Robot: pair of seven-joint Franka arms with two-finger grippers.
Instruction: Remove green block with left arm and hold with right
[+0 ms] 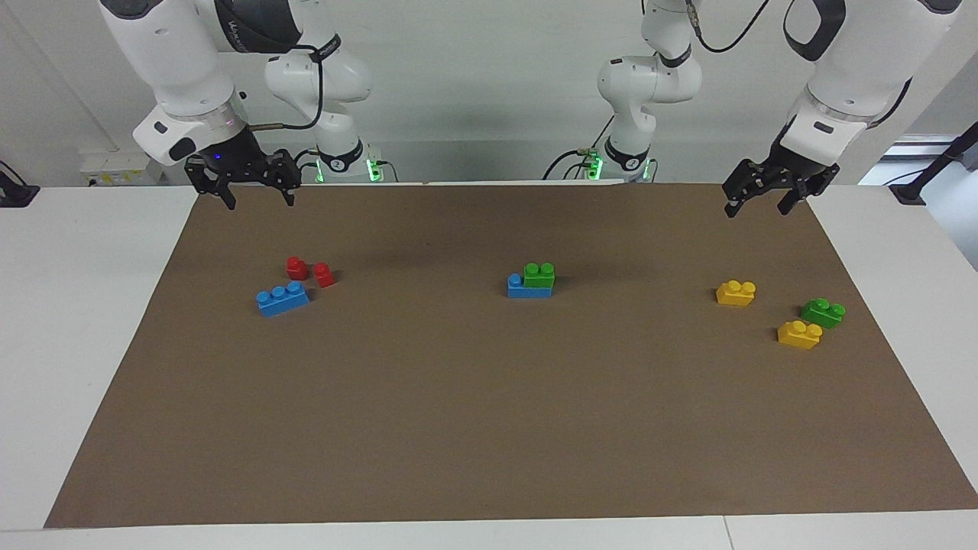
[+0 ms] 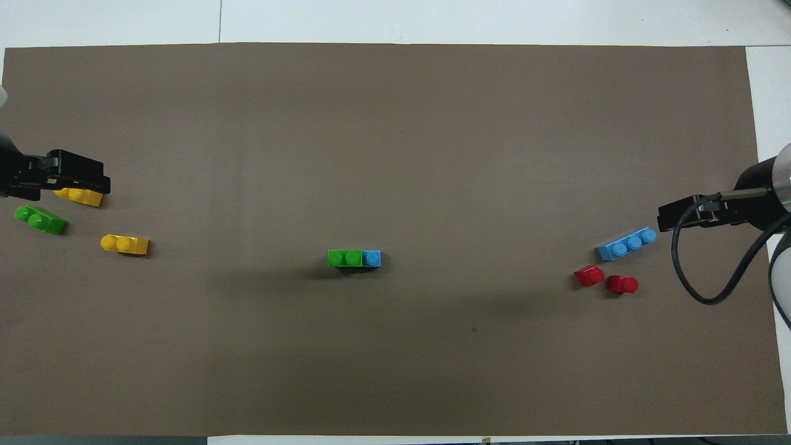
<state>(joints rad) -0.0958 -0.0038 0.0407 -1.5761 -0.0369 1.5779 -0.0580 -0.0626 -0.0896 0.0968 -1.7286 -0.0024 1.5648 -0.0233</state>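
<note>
A bright green two-stud block (image 1: 539, 276) (image 2: 345, 258) sits stacked on a blue brick (image 1: 519, 289) (image 2: 371, 258) in the middle of the brown mat (image 1: 489, 420). A second green block (image 1: 823, 312) (image 2: 41, 220) lies loose at the left arm's end. My left gripper (image 1: 756, 205) (image 2: 104, 183) is open and empty, raised over the middle of the mat's edge at its own end. My right gripper (image 1: 258, 198) (image 2: 662, 217) is open and empty, raised over the middle of the mat's edge at the right arm's end. Both are well apart from the stacked blocks.
Two yellow bricks (image 1: 736, 292) (image 1: 799, 334) lie beside the loose green block. A loose blue three-stud brick (image 1: 283, 298) (image 2: 626, 243) and two small red pieces (image 1: 296, 268) (image 1: 325, 274) lie at the right arm's end.
</note>
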